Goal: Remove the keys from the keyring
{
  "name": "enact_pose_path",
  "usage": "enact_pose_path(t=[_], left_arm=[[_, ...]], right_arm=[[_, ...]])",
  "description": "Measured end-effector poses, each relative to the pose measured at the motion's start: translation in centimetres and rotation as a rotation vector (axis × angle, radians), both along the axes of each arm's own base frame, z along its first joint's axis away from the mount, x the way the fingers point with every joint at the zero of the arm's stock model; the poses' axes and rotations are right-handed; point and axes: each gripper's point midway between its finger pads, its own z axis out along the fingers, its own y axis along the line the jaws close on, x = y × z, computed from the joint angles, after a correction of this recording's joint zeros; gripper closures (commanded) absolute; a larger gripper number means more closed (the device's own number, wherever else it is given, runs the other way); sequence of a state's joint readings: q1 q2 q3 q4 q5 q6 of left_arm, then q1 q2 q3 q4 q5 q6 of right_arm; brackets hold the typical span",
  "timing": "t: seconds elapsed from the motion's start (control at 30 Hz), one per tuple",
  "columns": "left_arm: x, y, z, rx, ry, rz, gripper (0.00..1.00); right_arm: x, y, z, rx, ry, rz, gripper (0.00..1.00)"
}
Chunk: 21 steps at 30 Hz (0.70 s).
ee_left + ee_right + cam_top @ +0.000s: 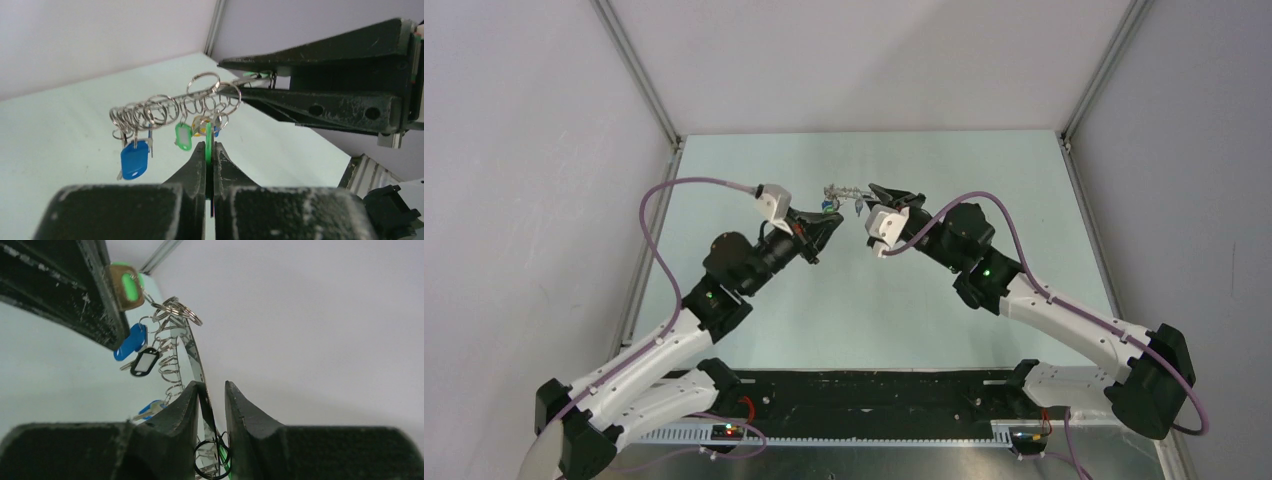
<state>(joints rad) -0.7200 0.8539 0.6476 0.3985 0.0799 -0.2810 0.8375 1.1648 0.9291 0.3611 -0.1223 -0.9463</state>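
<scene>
The keyring [842,190] is held in the air above the table, between my two grippers. In the left wrist view it shows edge-on as a grey band [172,101] fringed with several small split rings. A blue tag [134,159] and a green tag [183,136] hang from it. My left gripper [210,147] is shut on another green tag [209,134] hanging under the band. My right gripper [214,385] grips the keyring's band [196,357], with small rings bunched deep between its fingers. A blue tag [131,340], a black tag [145,361] and a blue-headed key [150,409] dangle there.
The pale green table [864,300] lies below both grippers. Grey walls and aluminium frame posts [639,70] enclose it on the left, right and back. The black base rail [864,395] runs along the near edge.
</scene>
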Motion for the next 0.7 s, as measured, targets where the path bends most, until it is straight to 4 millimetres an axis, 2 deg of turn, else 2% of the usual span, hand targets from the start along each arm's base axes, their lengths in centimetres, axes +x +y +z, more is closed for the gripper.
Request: enact_pose_path(t=[0.03,0.2,0.33,0.4,0.5,0.6,0.7], left_arm=[[0.1,0.0,-0.3,0.026,0.031,0.002,1.00],[0.6,-0.1,-1.2,0.178,0.177,0.017,1.00],[0.3,0.1,-3.9,0.342,0.292,-0.002,1.00],[0.1,0.1,-5.4,0.428,0.351,-0.022,1.00],[-0.3,-0.2,-7.2,0.543,0.418,-0.080,0.97],[-0.7,-0.6,-8.8,0.640,0.459,-0.151,0.98],[-0.9,-0.3,-10.4,0.734,0.494,-0.180,1.00]], right_arm=[[0.2,-0.1,-0.7,0.013,0.043,0.001,0.68],[0.4,-0.7,-5.3,0.059,0.251,-0.006,0.62],[-0.9,-1.1,-9.3,0.084,0.407,0.031,0.59],[-2.0,-1.5,-10.5,0.106,0.471,0.062,0.59],[-3.2,-1.8,-10.8,0.144,0.523,0.110,0.59],[-4.4,-1.8,-10.2,0.184,0.552,0.169,0.48],[-5.3,-1.7,-9.3,0.214,0.567,0.229,0.47]])
